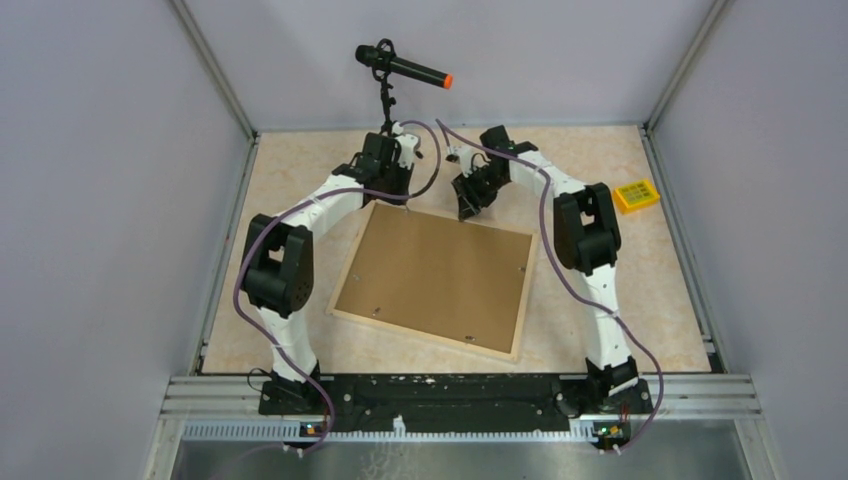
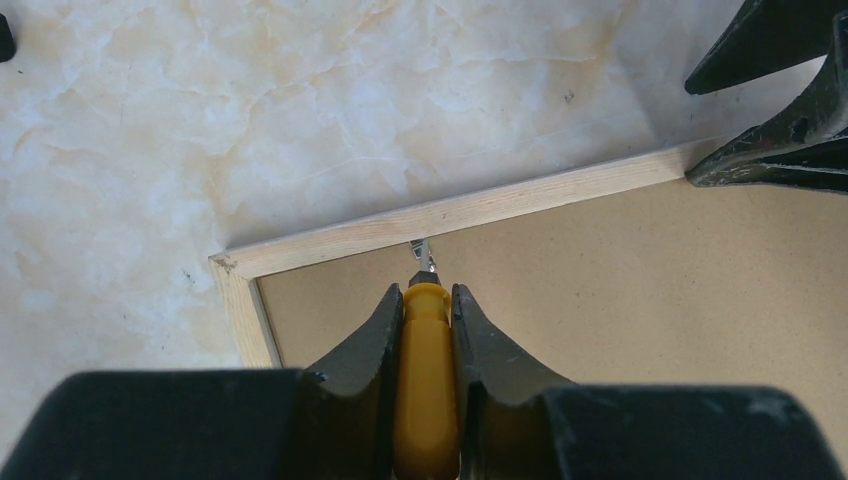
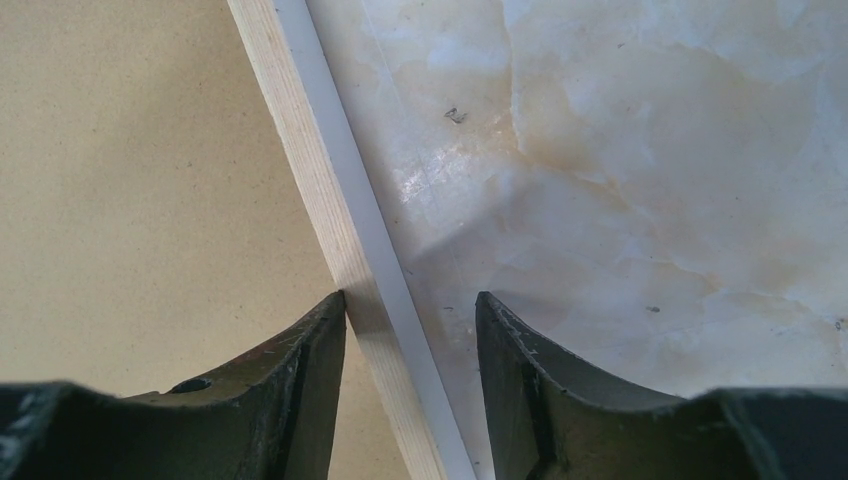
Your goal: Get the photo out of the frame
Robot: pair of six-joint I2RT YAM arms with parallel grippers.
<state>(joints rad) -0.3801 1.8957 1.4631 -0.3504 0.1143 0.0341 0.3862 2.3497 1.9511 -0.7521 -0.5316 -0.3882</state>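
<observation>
The left pincer (image 2: 428, 296) is clenched on a yellow-handled tool (image 2: 426, 385), whose metal tip (image 2: 424, 257) sits at the inner edge of the frame (image 2: 455, 212), close to its far left corner. The right pincer (image 3: 410, 302) stands released, its fingers straddling the frame's far rail, one over the brown backing board (image 3: 130, 180), the other over the bench (image 3: 640, 160). The frame lies back-up in the middle of the bench, slightly askew; the photo is hidden from sight

The frame (image 2: 450, 212) has pale bare-wood sides and a matt brown hardboard back; the yellow tool handle (image 2: 425, 380) looks smooth plastic.
</observation>
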